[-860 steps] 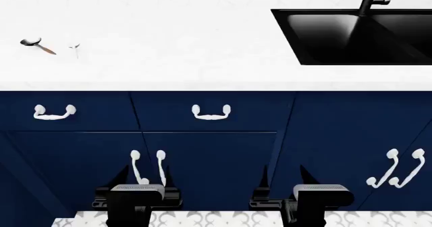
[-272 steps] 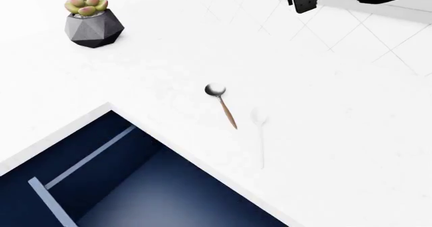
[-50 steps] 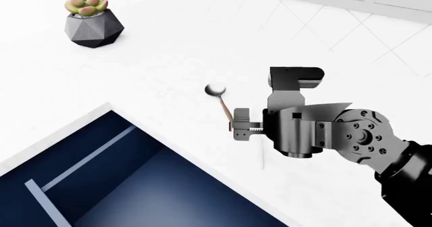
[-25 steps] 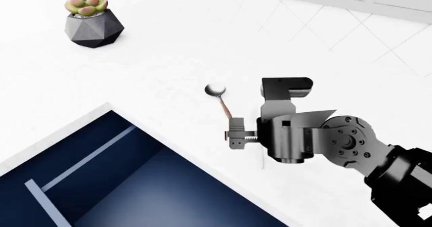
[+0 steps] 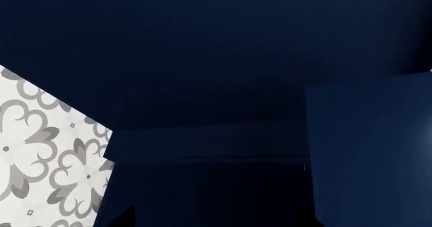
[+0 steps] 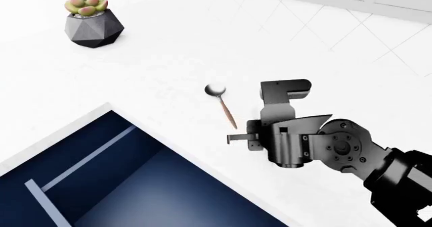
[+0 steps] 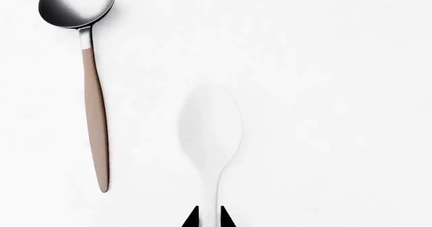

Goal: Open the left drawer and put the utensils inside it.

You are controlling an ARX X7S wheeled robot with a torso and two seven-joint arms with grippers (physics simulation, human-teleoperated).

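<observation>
Right arm reaches in over the white counter [image 6: 324,45] from the near right, wrist bent so the right gripper [image 6: 244,137] points down at the surface, just past the handle end of the brown-handled spoon [image 6: 221,104]. In the right wrist view two dark fingertips [image 7: 191,218] sit tight on either side of the pale spoon's [image 7: 210,136] handle, only a narrow gap, handle between them; real contact I can't confirm. Pale spoon lies flat, parallel to the brown-handled one, close beside it, not touching.

Left drawer [image 6: 101,181] is pulled open, nearer than the spoons, side and front edges visible, nothing in the visible part.

In the head view the pale spoon is hidden under the gripper body. Left gripper isn't visible there: left wrist view shows only its widely parted fingertips at the bottom edge, navy cabinet [image 5: 216,60] and patterned floor [image 5: 40,151]. Potted succulent [image 6: 92,18] sits well beyond the spoons.
</observation>
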